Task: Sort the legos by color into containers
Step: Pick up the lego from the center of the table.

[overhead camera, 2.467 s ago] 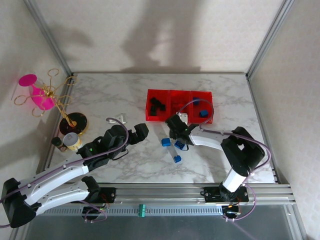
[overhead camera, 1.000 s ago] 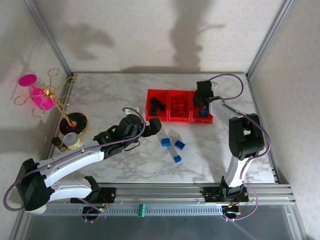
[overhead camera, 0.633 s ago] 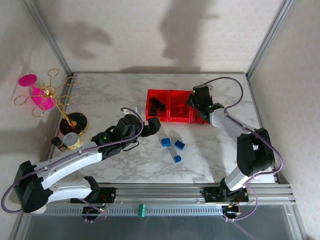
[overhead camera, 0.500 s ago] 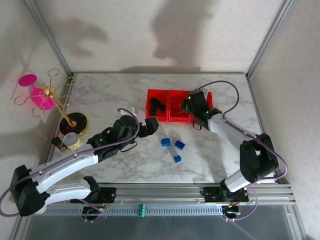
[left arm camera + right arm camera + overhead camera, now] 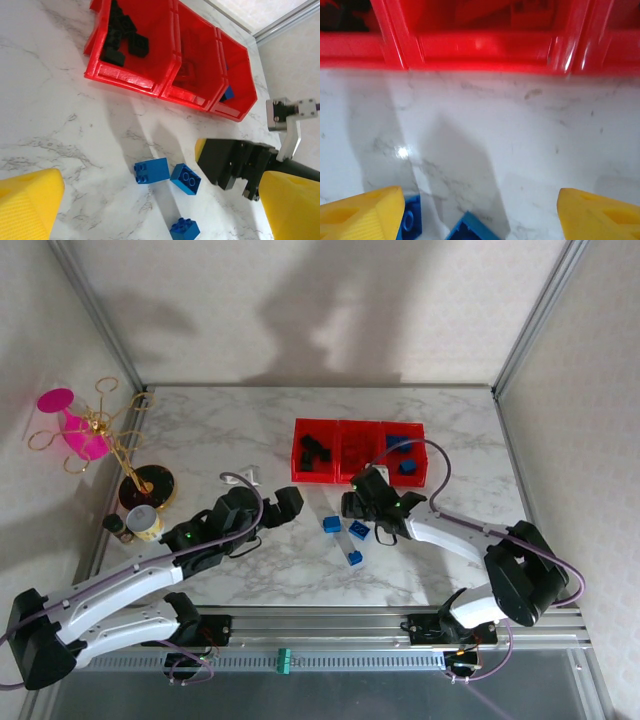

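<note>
In the top view, the containers (image 5: 340, 478) sat as one red row toward the far middle of the marble table (image 5: 220, 430). Black legos (image 5: 316, 450) lay in the left bin and blue legos (image 5: 407, 467) in the right one. Three loose blue bricks (image 5: 332, 524) lay on the table in front of the row. The right gripper (image 5: 358, 502) hung between them and the row, just beside the nearest brick. The left gripper (image 5: 283, 506) was near them on their left, apart from them. A pink goblet (image 5: 70, 425), a gold wire stand (image 5: 110, 430) and a small jar (image 5: 143, 521) stood well apart at the left edge.

In the left wrist view, the left gripper's yellow fingers (image 5: 25, 205) stood wide apart with nothing between them. The loose blue bricks lay on the marble ahead, two of them almost touching and the third nearer the camera. The right gripper's black body stood just to their right. Beyond lay the containers. What the middle bin held was red on red and hard to make out.

In the right wrist view, the right gripper's fingers (image 5: 362, 215) were spread and empty. Two loose blue bricks lay at the bottom edge, beside the finger on the picture's left. The containers' front wall ran across the top, with bare marble between.
</note>
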